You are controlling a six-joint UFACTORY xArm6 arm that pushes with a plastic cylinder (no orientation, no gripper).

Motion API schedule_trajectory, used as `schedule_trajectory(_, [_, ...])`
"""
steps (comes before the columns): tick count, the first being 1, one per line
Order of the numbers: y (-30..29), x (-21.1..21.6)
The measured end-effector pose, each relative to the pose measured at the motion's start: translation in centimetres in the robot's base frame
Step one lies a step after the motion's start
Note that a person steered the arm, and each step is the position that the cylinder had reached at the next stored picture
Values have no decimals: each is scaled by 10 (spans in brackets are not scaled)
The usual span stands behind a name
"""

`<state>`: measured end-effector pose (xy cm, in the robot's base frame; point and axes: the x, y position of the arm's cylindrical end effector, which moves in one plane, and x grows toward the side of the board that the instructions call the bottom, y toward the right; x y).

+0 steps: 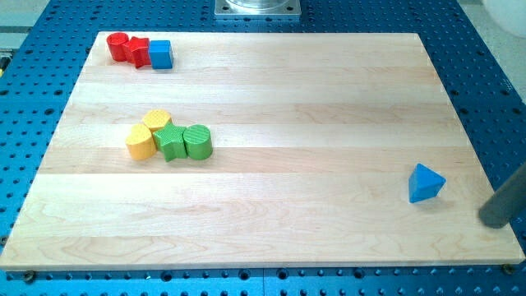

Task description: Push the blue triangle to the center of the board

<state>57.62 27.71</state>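
The blue triangle [426,183] lies on the wooden board [271,205] near its right edge, in the lower right part of the view. My tip [496,220] is the lower end of the dark rod coming in from the view's right edge. It sits to the right of the blue triangle and slightly below it, at the board's right edge, with a gap between them.
A red cylinder [118,46], a red star-like block [138,52] and a blue cube [160,54] cluster at the top left. Two yellow blocks [141,141], a green star-like block [170,143] and a green cylinder [198,141] cluster at mid left.
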Motion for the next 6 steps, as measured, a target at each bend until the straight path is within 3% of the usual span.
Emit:
schedule_trajectory(2, [-90,-60])
schedule_trajectory(4, [-225,-103])
schedule_trajectory(6, [-278,-162])
